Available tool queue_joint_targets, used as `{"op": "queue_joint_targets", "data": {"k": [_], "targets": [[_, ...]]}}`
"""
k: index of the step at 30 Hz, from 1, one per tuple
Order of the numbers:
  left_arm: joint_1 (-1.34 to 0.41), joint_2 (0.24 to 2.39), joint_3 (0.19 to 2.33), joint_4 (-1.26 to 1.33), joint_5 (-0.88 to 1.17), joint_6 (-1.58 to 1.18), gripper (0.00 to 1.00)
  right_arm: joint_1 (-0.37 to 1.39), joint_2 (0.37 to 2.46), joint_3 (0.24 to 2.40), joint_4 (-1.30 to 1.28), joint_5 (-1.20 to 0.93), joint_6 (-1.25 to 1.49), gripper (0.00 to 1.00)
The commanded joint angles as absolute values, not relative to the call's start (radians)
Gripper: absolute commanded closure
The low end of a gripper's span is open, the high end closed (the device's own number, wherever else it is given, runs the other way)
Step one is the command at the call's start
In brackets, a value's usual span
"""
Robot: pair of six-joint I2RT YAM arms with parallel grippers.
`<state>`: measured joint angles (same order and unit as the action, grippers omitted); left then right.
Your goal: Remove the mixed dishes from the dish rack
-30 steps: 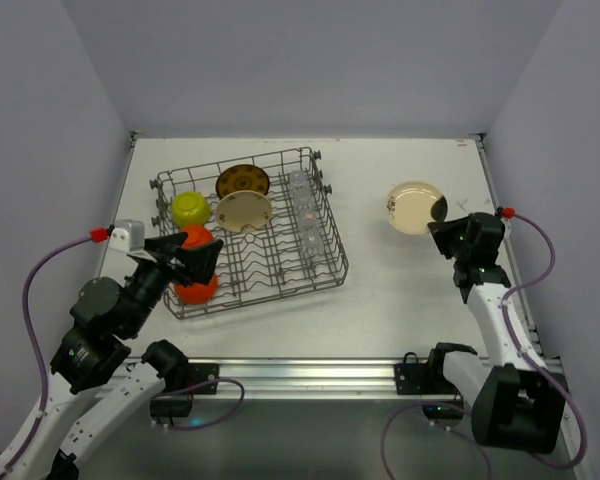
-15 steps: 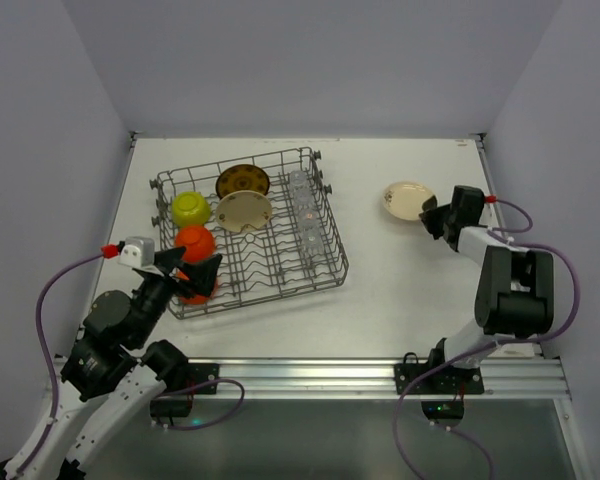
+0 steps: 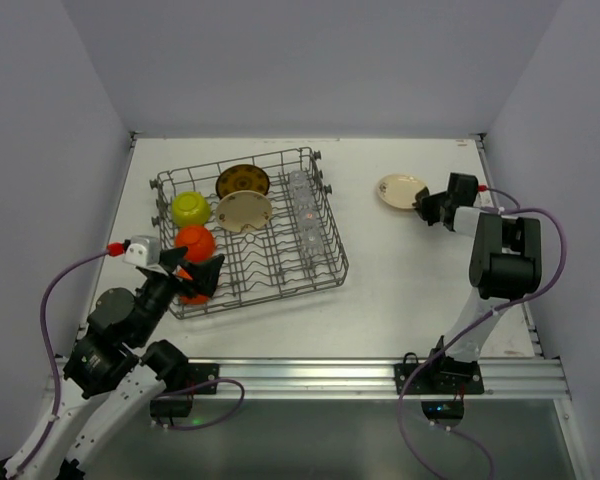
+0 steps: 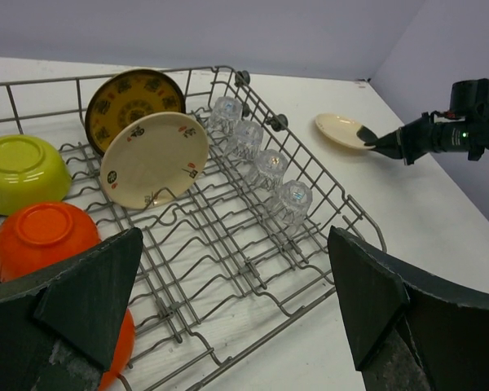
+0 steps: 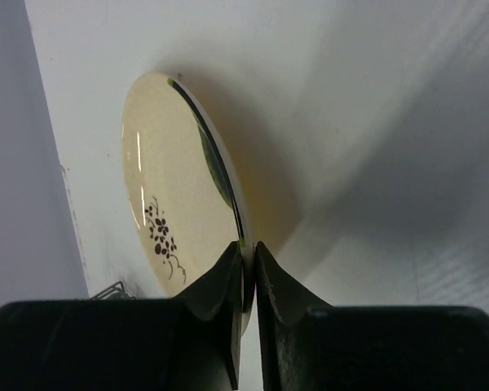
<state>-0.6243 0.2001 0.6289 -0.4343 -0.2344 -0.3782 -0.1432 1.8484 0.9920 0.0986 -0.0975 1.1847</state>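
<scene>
The grey wire dish rack (image 3: 332, 262) stands left of centre. It holds a lime-yellow bowl (image 3: 189, 207), two orange bowls (image 3: 195, 242), a cream plate (image 3: 244, 211), a brown-gold plate (image 3: 242, 180) and a row of clear glass cups (image 3: 303, 215). My left gripper (image 3: 192, 270) hangs open over the rack's near-left corner, above the nearer orange bowl (image 4: 119, 346). In the left wrist view the gripper (image 4: 236, 314) has nothing between its fingers. My right gripper (image 3: 427, 206) is shut on the rim of a second cream plate (image 3: 398, 188), held tilted just above the table; the right wrist view shows the plate (image 5: 167, 183) on edge.
Grey walls close in the table on the left, back and right. The right arm reaches far back near the right wall. A metal rail (image 3: 310, 375) runs along the near edge.
My right gripper has carried the cream plate farther back and lower toward the table. My left gripper has come down slightly toward the near-left of the rack, still open.
</scene>
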Motion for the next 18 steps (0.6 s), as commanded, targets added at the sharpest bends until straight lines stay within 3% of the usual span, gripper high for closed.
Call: {"op": "queue_joint_targets", "data": {"k": [1, 4, 9, 18], "targets": [[-0.624, 0.227, 0.627, -0.402, -0.219, -0.353, 0.0, -0.163, 1.908, 1.101, 0.085, -0.158, 1.226, 0.87], [-0.624, 0.219, 0.626, -0.399, -0.221, -0.353, 0.0, -0.163, 1.936, 1.163, 0.025, -0.176, 1.177, 0.78], [-0.624, 0.215, 0.621, -0.393, -0.225, -0.353, 0.0, -0.163, 1.867, 1.091, 0.045, -0.169, 1.19, 0.43], [-0.624, 0.351, 0.655, -0.403, -0.274, -0.333, 0.0, -0.164, 1.556, 0.957, 0.087, -0.364, 1.131, 0.23]]}}
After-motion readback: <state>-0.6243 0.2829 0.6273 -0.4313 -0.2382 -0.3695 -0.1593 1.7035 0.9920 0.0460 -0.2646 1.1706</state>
